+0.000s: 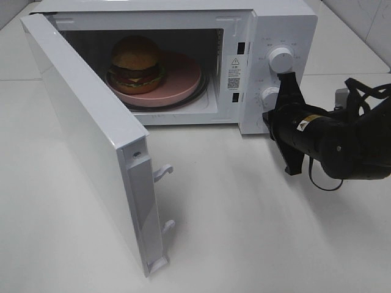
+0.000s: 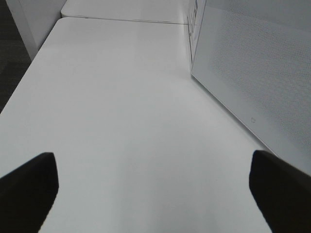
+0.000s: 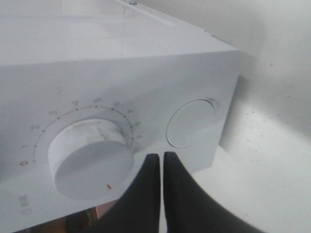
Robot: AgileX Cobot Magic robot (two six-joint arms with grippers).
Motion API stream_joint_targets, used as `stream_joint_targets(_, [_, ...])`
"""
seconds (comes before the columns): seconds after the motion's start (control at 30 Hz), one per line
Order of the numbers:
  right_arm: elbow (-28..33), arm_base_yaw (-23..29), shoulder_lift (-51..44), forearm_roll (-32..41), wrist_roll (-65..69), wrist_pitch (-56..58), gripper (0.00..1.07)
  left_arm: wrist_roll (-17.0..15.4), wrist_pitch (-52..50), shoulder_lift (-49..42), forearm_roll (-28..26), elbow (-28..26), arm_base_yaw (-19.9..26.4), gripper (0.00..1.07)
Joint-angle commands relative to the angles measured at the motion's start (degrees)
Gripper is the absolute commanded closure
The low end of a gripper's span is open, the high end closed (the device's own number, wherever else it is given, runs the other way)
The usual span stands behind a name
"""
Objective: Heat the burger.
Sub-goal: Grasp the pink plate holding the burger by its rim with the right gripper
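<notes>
The right hand [image 3: 159, 158] is closed, its 2 fingers pressed together and holding nothing. The tips point at the front panel of the microwave [image 1: 287, 24], toward the gap between 2 knobs. The numbered knob [image 3: 92, 167] is just beside the tips on one side, and the second knob [image 3: 190, 124] is near them on the other. Whether the tips touch the panel cannot be told.

The burger [image 1: 136, 63] is well apart from this hand, beyond the panel and inside the microwave's chamber. It stands upright on a pink plate [image 1: 186, 76], on the part of the plate farthest from the hand. The door [image 1: 85, 134] hangs wide open, farther from the right hand than the burger is.

The left hand [image 2: 151, 160] is open, its 2 fingers spread wide above the white table [image 2: 121, 97]. The door's outer face stands near one of its fingers, not touching it.
</notes>
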Motion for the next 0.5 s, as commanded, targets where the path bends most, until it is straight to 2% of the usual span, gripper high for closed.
stream_joint_targets(0.03, [2.12,-0.17,-3.09,-1.95,-2.52,4.18,1.07,0.0,0.0,-0.74,-0.06,0.06,0.23,0.07])
stream_joint_targets(0.2, [4.35,-0.17,-7.16,-6.53,-6.25,10.94,1.07,0.0,0.0,-0.74,-0.06,0.06,0.23,0.07])
stream_joint_targets(0.5, [4.76,-0.17,-15.18,-15.47,-16.73,23.09,1.06,0.0,0.0,-0.74,-0.06,0.06,0.23,0.07])
